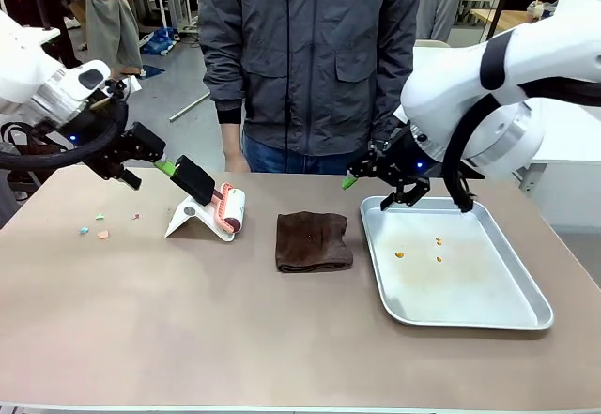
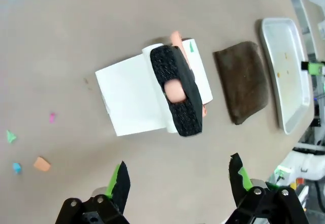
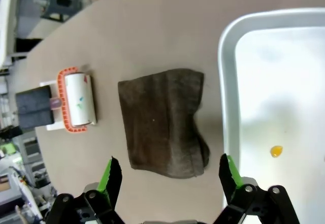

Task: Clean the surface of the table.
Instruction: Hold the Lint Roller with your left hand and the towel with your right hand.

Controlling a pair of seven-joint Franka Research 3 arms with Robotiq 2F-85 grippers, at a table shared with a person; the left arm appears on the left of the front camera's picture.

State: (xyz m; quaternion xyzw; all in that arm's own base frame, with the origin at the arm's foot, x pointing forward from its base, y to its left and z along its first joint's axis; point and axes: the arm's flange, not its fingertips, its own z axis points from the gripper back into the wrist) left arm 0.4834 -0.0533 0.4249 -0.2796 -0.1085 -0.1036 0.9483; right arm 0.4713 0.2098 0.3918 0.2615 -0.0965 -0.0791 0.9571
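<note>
The tray (image 1: 470, 294) holds three orange crumbs (image 1: 399, 255) (left hand (image 2: 177, 168), right hand (image 3: 170, 164) both released).

The left arm (image 1: 38, 81) comes in from the left side, the left claw (image 1: 150, 172) tilted down and inward, its fingers spread wide with nothing between them. The right arm (image 1: 488, 85) bends in from the right, the right claw (image 1: 380, 187) angled downward too, jaws wide apart and empty.

no readable text, labels or numbers
</note>
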